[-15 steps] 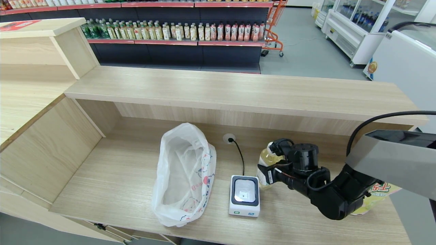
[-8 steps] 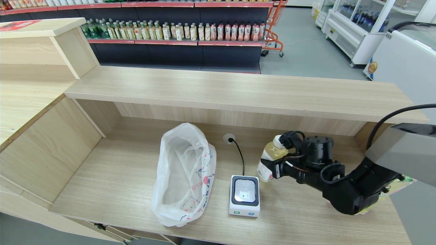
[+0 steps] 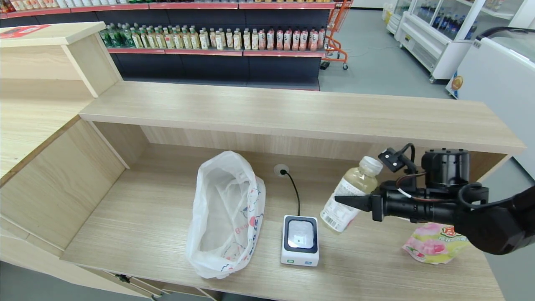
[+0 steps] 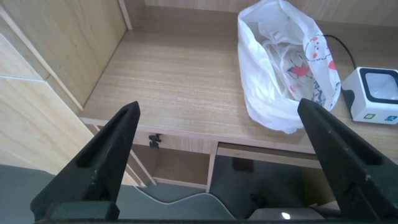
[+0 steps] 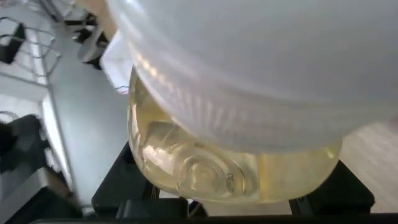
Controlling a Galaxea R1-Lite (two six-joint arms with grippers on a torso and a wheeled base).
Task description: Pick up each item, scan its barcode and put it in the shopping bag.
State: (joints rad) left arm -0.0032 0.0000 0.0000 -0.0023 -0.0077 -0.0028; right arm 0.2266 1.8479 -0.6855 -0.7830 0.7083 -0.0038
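A clear bottle (image 3: 353, 188) of pale yellow drink with a white cap hangs tilted above the counter, right of the white scanner (image 3: 299, 245), its barcode label low and facing the front. My right gripper (image 3: 349, 201) is shut on its middle. In the right wrist view the bottle (image 5: 236, 124) sits between the black fingers (image 5: 121, 190). The white shopping bag (image 3: 225, 213) lies open left of the scanner. A pink and yellow snack pouch (image 3: 436, 247) lies at the counter's right end. My left gripper (image 4: 217, 106) is open off the counter's front, near the bag (image 4: 286, 68).
The scanner's black cable (image 3: 294, 190) runs back to a hole in the counter. A raised wooden ledge (image 3: 292, 110) overhangs the back of the work surface, and a side wall (image 3: 62, 184) closes off the left. Bare counter lies between the wall and the bag.
My right arm lifted the bottle off the counter, swung back to the right and tilted it. The snack pouch that the arm was hiding has come into sight.
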